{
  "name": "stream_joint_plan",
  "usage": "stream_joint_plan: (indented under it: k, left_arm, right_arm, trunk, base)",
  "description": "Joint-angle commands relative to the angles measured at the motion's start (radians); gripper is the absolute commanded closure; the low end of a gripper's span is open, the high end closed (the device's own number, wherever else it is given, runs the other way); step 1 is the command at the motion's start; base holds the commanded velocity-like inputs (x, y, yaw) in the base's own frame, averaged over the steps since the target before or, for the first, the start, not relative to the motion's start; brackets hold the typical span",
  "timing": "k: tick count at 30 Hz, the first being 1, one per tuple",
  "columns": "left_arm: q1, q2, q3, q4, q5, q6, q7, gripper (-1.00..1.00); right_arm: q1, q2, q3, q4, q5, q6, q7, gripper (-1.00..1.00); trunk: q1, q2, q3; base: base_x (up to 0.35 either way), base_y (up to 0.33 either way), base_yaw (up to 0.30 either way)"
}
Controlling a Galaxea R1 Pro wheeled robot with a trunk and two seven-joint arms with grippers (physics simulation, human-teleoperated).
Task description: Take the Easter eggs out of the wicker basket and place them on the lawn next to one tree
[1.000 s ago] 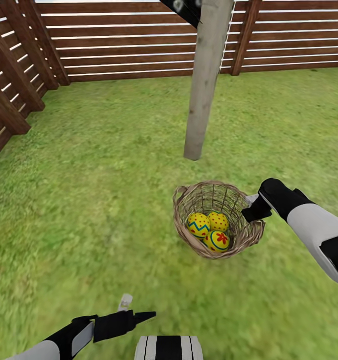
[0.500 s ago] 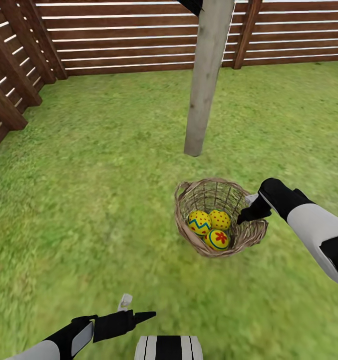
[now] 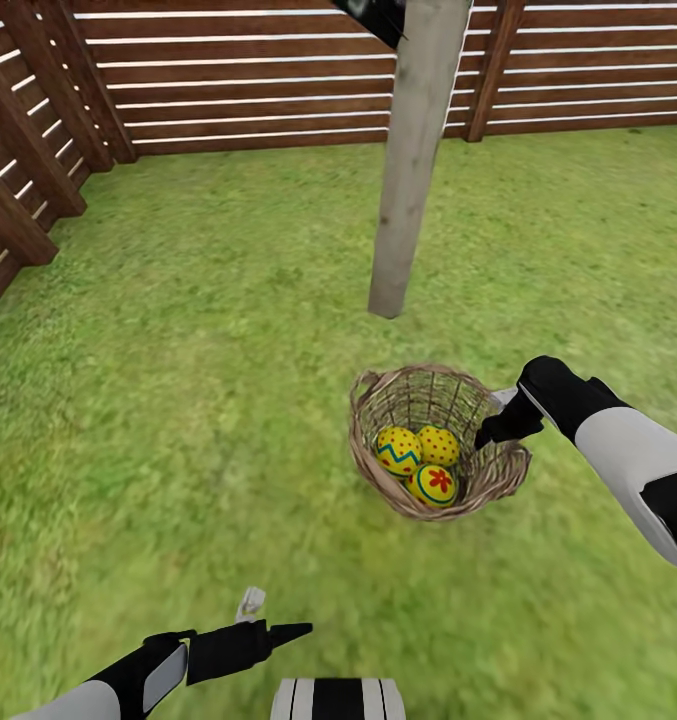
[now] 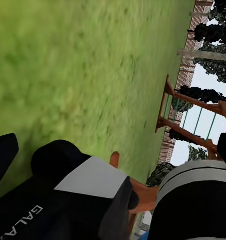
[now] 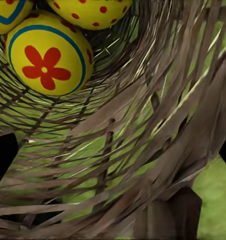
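A fenced garden: lawn (image 3: 178, 350), slatted wooden fence (image 3: 238, 80), tree (image 3: 413, 160).

Three eggs (image 3: 422, 461) in basket (image 3: 373, 455) on lawn (image 3: 178, 350) before tree (image 3: 410, 160)

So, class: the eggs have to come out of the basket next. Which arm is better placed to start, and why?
The right. Its gripper is already at the basket rim, with the eggs just beyond it. The left gripper sits low over bare grass, well away from the basket.
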Motion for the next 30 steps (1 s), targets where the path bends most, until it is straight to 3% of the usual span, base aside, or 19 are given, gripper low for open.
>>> stream_joint_plan:
  k: [1,30]
  left_arm:
    - [0.0,0.001,-0.007,-0.001,0.01,0.01,-0.002,-1.0]
    - [0.0,-0.001,-0.007,-0.001,0.01,0.01,0.004,-1.0]
  right_arm:
    - [0.0,-0.001,0.002,-0.002,0.006,0.003,0.009,-1.0]
    - [0.0,-0.002,0.001,-0.003,0.006,0.003,0.01,-1.0]
  trunk:
    - [-0.004,0.007,0.003]
    - [-0.115,0.21,0.093]
  base:
    - [0.0,0.0,0.0]
    - [0.0,0.0,0.0]
